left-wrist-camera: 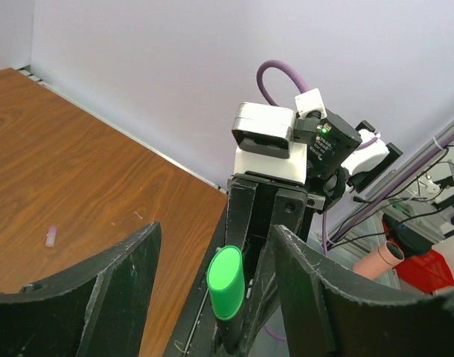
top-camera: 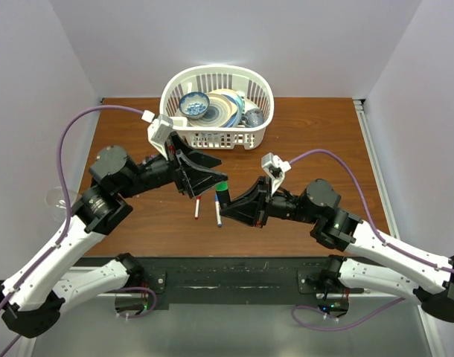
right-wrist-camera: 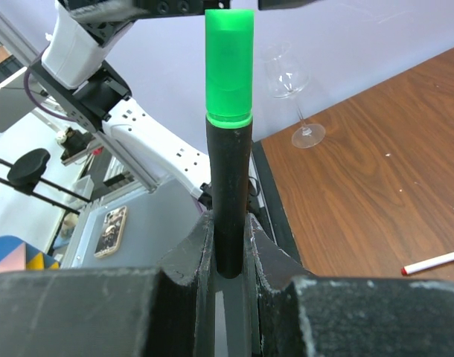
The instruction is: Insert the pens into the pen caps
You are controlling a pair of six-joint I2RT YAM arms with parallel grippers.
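Observation:
My right gripper (top-camera: 229, 205) (right-wrist-camera: 228, 238) is shut on the black marker (top-camera: 223, 198) (right-wrist-camera: 228, 193) and holds it upright above the table. The bright green cap (top-camera: 222, 186) (right-wrist-camera: 229, 67) (left-wrist-camera: 226, 281) sits on the marker's top end. My left gripper (top-camera: 210, 178) (left-wrist-camera: 216, 297) is open, with its fingers (left-wrist-camera: 100, 297) on either side of the green cap and not touching it. Two slim white pens lie on the table below, one with a red end (top-camera: 196, 207) (right-wrist-camera: 434, 262) and one with a blue end (top-camera: 217, 216).
A white basket (top-camera: 260, 85) holding bowls and plates stands at the back of the table. A wine glass (right-wrist-camera: 290, 89) (top-camera: 56, 199) stands at the left table edge. A tiny pale object (left-wrist-camera: 51, 236) lies on the wood.

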